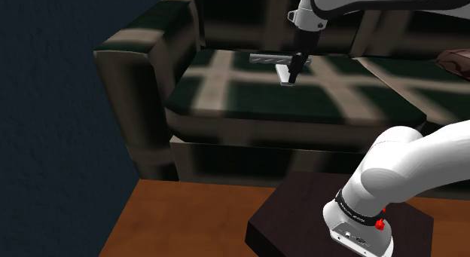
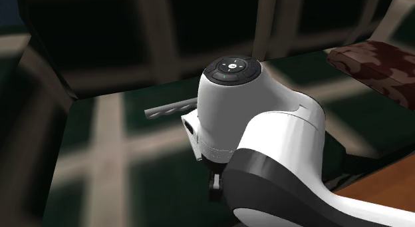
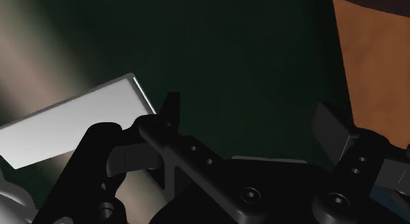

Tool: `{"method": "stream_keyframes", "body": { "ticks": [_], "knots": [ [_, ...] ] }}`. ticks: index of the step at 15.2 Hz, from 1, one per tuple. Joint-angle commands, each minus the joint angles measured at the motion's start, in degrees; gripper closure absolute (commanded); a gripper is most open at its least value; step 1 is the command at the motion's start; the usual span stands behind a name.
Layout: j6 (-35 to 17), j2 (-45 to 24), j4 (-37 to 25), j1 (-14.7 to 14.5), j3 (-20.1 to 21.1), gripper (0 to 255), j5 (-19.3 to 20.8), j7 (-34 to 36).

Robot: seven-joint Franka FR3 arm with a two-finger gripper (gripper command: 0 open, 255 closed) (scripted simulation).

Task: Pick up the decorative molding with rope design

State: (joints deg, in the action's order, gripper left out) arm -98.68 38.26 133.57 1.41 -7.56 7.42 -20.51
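The rope-patterned molding [image 1: 265,59] is a short grey bar lying on the dark green plaid sofa seat [image 1: 226,97]. In the second exterior view its twisted end [image 2: 169,110] sticks out from behind the white arm. My gripper [image 1: 294,71] hangs just over the seat, beside the molding's near end, over a pale flat piece [image 1: 286,74]. In the wrist view the gripper [image 3: 253,121] is open, with only green seat fabric between the fingers. The pale grey slab [image 3: 72,121] lies outside one finger [image 3: 172,112], apart from it.
The sofa's arm [image 1: 143,59] rises at the shoulder view's left, and its backrest [image 1: 248,18] stands behind the molding. A brown patterned cushion [image 2: 379,62] lies on the seat at the second exterior view's right. Wooden floor [image 1: 188,218] and my dark stand [image 1: 301,218] lie in front.
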Motion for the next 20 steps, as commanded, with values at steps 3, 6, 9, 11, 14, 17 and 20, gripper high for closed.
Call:
{"method": "stream_keyframes", "body": {
  "ticks": [3,6,9,11,14,17,20],
  "knots": [
    [-3.13,-4.42,-2.02,0.75,-4.11,0,3.68,-7.15],
    [-5.54,-8.33,-4.33,1.14,-7.09,0,5.8,-12.32],
    [-7.97,-12.72,-7.29,1.37,-9.98,0,7.3,-17.48],
    [-9.55,-15.91,-9.63,1.43,-11.87,0,7.9,-20.93],
    [-11.82,-21.05,-13.66,1.49,-14.57,0,8.13,-26.22],
    [-13.88,-26.62,-18.35,1.59,-17.1,0,7.45,-31.67],
    [-15.61,-32.64,-23.72,1.96,-19.3,0,5.81,-37.33]
  ]
}}
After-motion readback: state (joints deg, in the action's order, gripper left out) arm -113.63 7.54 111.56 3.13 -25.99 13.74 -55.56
